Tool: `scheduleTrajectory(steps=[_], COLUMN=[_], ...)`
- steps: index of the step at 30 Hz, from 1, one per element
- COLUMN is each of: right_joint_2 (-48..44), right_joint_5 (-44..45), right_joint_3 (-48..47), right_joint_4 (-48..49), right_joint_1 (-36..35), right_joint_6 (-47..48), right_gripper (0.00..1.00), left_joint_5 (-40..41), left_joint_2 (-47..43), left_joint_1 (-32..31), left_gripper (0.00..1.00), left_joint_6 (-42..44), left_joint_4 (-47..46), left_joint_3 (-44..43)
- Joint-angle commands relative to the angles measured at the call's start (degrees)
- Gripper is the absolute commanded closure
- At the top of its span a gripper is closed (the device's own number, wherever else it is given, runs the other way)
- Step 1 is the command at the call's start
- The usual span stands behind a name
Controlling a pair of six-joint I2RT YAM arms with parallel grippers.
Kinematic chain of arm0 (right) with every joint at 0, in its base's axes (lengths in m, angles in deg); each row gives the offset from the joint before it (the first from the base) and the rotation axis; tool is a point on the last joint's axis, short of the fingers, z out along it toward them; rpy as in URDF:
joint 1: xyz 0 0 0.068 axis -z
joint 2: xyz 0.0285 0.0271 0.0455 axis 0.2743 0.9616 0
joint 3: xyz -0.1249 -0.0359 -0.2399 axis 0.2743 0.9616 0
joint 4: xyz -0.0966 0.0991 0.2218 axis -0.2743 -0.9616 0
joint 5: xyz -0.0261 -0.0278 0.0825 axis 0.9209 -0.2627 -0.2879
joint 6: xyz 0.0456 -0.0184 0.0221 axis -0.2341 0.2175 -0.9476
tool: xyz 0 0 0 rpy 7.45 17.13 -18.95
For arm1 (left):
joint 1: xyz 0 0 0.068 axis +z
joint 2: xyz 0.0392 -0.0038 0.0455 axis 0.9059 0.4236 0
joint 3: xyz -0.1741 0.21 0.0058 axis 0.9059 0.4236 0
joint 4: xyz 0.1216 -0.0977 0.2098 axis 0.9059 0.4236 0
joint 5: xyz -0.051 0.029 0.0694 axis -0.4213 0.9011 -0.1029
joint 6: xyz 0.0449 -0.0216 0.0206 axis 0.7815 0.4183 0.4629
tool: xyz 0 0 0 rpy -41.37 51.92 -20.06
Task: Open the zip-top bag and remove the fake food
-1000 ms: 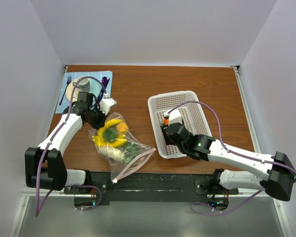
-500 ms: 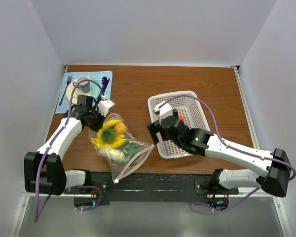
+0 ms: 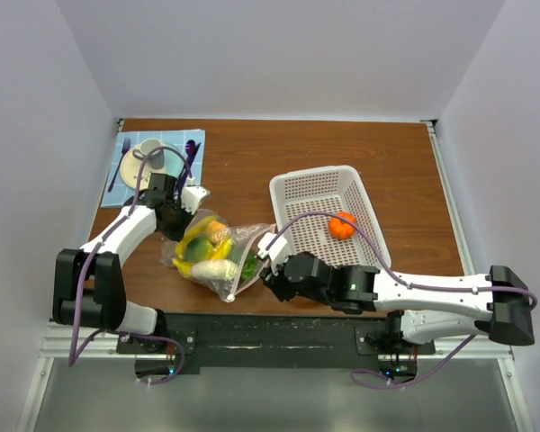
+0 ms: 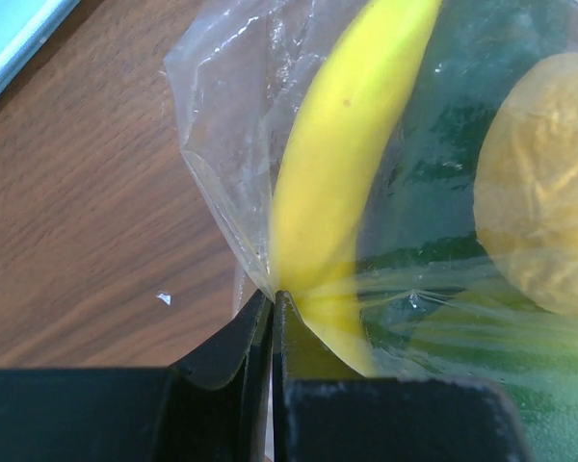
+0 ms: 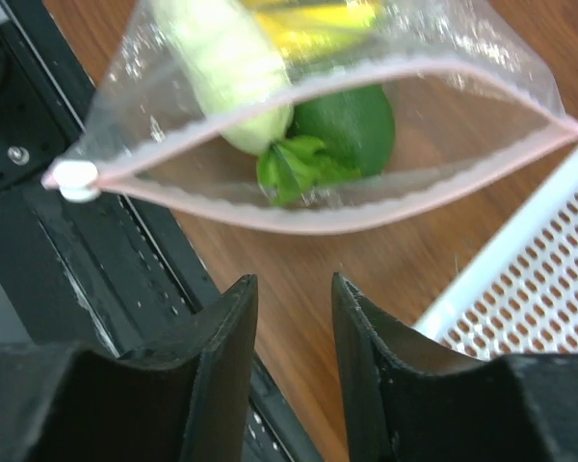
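Left claw pinches bag far end. Right claw half open, empty, facing bag mouth by near edge of surface; green food closest.

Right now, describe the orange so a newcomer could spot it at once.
Find the white perforated basket on the right half of the wooden table. A small orange pumpkin lies alone inside it. The orange sits beside the bananas in the clear bag to the left.
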Motion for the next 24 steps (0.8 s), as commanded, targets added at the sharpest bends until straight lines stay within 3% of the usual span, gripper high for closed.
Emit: scheduleTrajectory(steps=[1, 6, 12, 16, 20, 24], right_joint_2=[3.88, 6.79, 13.55, 18.04, 20.94, 23.49], right_joint_5=[-1.35, 3.22, 2.27, -2.39, -6.61, -9.15], right_joint_3=[-3.21, -4.44, -5.76, -5.5, -4.01, -3.13], right_joint_4=[8.44, 11.44, 16.0, 19.35, 24.97, 30.32], right_joint_1=[-0.17, -0.17, 1.32, 3.6, 4.66, 4.66], right_joint_6=[2.36, 4.29, 6.32, 6.32, 7.11, 7.9], right_gripper=[0.57, 0.53, 0.48, 0.19, 0.02, 0.01], left_joint_5=[-0.56, -0.38, -0.82, -0.38, -0.03, 0.06], left_joint_2=[-0.06, -1.82, -3.14, -4.02, -4.89, -4.72], left_joint_1=[0.2, 0.2, 0.2, 0.2, 0.2, 0.2], left_gripper=[0.92, 0.92, 0.93, 0.93, 0.93, 0.93], left_joint_6=[-1.29, -0.32, -0.05, 0.56, 1.17, 0.74], left_joint_4=[2.52, 2.78, 3.4, 3.84, 4.1, 4.19], left_joint_3=[0.21, 1.0, 1.27, 1.79, 1.97, 1.71])
